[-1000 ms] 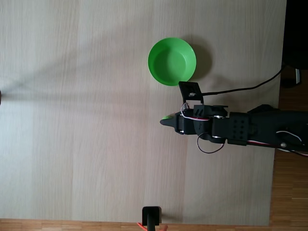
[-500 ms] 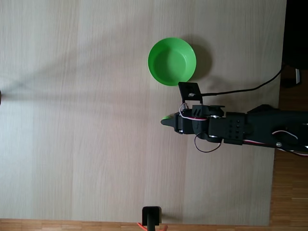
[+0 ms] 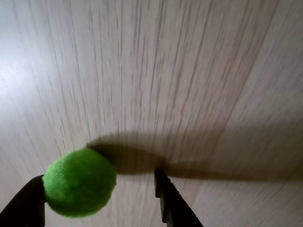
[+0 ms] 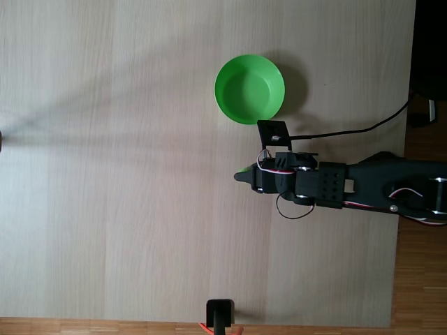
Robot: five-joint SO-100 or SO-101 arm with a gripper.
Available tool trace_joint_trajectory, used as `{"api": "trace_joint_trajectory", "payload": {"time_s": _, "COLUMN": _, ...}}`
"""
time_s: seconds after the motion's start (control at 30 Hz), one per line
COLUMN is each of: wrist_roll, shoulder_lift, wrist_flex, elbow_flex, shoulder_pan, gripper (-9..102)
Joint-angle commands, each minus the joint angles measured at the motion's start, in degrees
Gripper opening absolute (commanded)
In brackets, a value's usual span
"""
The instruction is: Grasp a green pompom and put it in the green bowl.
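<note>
Gripper (image 3: pixel 99 198) jaws apart, pompom (image 3: pixel 79 183) touching one finger, far from the other. Bowl (image 4: pixel 249 88) sits on counter (image 4: pixel 126 174) near the gripper.

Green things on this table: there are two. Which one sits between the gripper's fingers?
The green pompom, the small fuzzy ball. It lies against one of the fingers with a gap to the other. The green bowl is larger, smooth and stands apart on the table.
</note>
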Motion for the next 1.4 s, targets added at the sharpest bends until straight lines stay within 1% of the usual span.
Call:
{"api": "trace_joint_trajectory", "payload": {"time_s": 0.0, "wrist_roll": -0.18, "shoulder_lift": 0.09, "wrist_flex": -0.53, "elbow_flex": -1.76, "shoulder_pan": 0.00, "gripper": 26}}
{"api": "trace_joint_trajectory", "payload": {"time_s": 0.1, "wrist_roll": -0.09, "shoulder_lift": 0.00, "wrist_flex": -0.53, "elbow_flex": -1.67, "shoulder_pan": 0.00, "gripper": 26}}
{"api": "trace_joint_trajectory", "payload": {"time_s": 0.27, "wrist_roll": -0.09, "shoulder_lift": 0.35, "wrist_flex": -0.70, "elbow_flex": -1.67, "shoulder_pan": 1.23, "gripper": 19}}
{"api": "trace_joint_trajectory", "payload": {"time_s": 0.37, "wrist_roll": -0.18, "shoulder_lift": 0.44, "wrist_flex": -2.29, "elbow_flex": -1.67, "shoulder_pan": 2.64, "gripper": 17}}
{"api": "trace_joint_trajectory", "payload": {"time_s": 0.67, "wrist_roll": -0.18, "shoulder_lift": 0.53, "wrist_flex": -2.81, "elbow_flex": -1.67, "shoulder_pan": 2.72, "gripper": 16}}
{"api": "trace_joint_trajectory", "payload": {"time_s": 0.97, "wrist_roll": -0.26, "shoulder_lift": 0.26, "wrist_flex": -2.64, "elbow_flex": -1.58, "shoulder_pan": 0.44, "gripper": 16}}
{"api": "trace_joint_trajectory", "payload": {"time_s": 1.37, "wrist_roll": -0.26, "shoulder_lift": 0.00, "wrist_flex": -2.72, "elbow_flex": -1.58, "shoulder_pan": 1.14, "gripper": 16}}
